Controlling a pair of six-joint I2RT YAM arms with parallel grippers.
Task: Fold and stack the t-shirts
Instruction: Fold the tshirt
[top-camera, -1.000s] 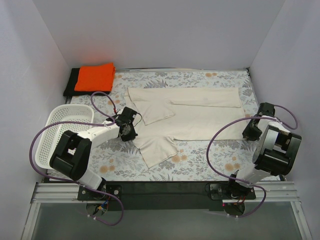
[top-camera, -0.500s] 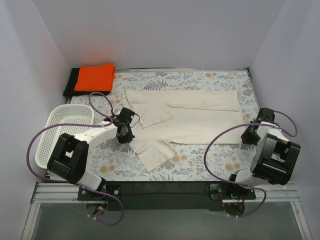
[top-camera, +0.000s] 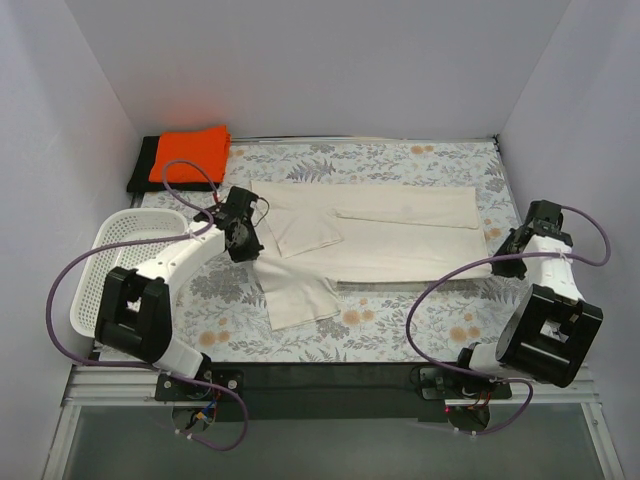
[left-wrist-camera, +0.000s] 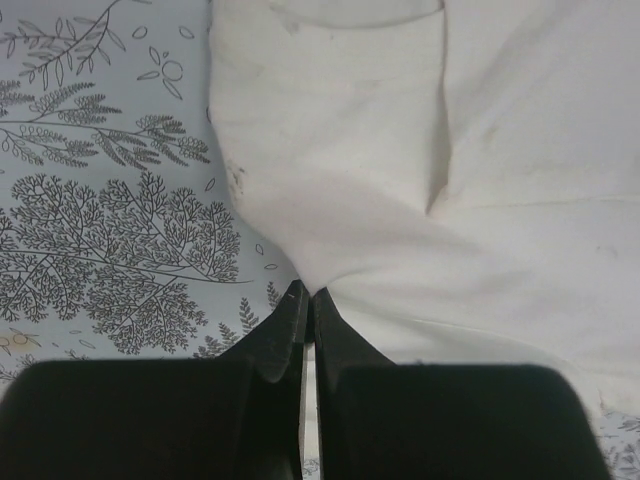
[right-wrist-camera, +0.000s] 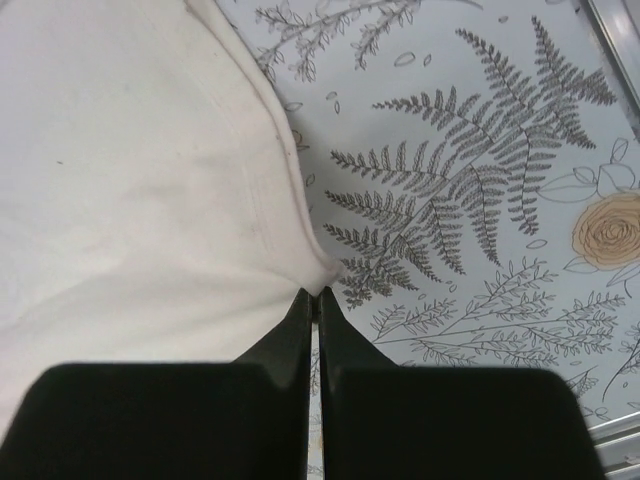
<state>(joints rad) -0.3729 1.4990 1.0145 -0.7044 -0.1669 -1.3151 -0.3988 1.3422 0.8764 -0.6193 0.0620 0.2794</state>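
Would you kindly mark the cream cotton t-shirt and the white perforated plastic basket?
Cream cotton t-shirt (top-camera: 400, 240): top external view, its torso.
White perforated plastic basket (top-camera: 135, 216): top external view, far rim.

Left gripper (top-camera: 246, 243) and right gripper (top-camera: 499, 246) flank cream t-shirt (top-camera: 400, 235).

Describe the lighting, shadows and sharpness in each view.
Top external: soft, even light, no glare, cream t-shirt sharp. Left wrist: left gripper a featureless black mass, faint fold shadows on the shirt. Right wrist: fern-print tablecloth crisp, right gripper equally dark.
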